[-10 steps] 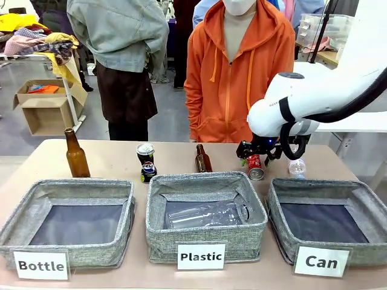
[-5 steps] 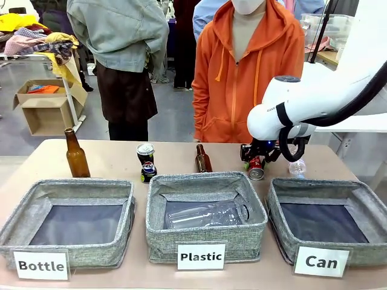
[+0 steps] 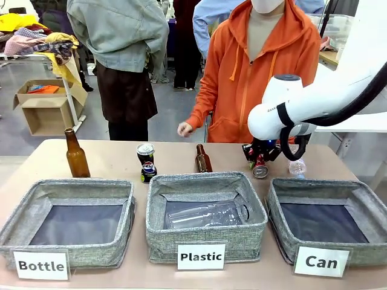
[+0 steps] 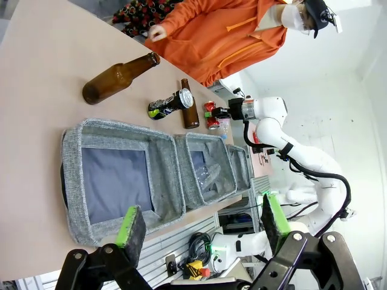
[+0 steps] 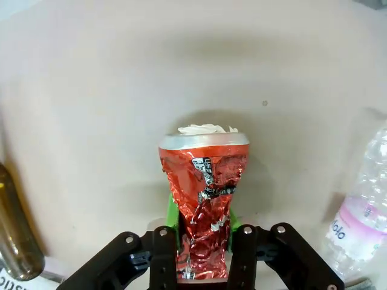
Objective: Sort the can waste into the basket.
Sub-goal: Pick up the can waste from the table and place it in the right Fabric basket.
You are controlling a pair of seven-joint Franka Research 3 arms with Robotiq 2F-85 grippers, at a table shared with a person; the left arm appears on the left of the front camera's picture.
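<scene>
While fingers (image 5: 164, 251) grip red can (image 5: 204, 199), table (image 3: 115, 160), floor (image 3: 169, 115)

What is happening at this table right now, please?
The right tool is shut on the dented red can at the far side of the table, behind the Can basket; the can is not yet in it. A crushed black can waits behind the gap between the Bottle and Plastic baskets. The left tool hangs open, holding nothing. A person in orange stands opposite.

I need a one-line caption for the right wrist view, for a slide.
Right gripper shut on the dented red can, with a clear plastic bottle beside it on the tan table.
</scene>
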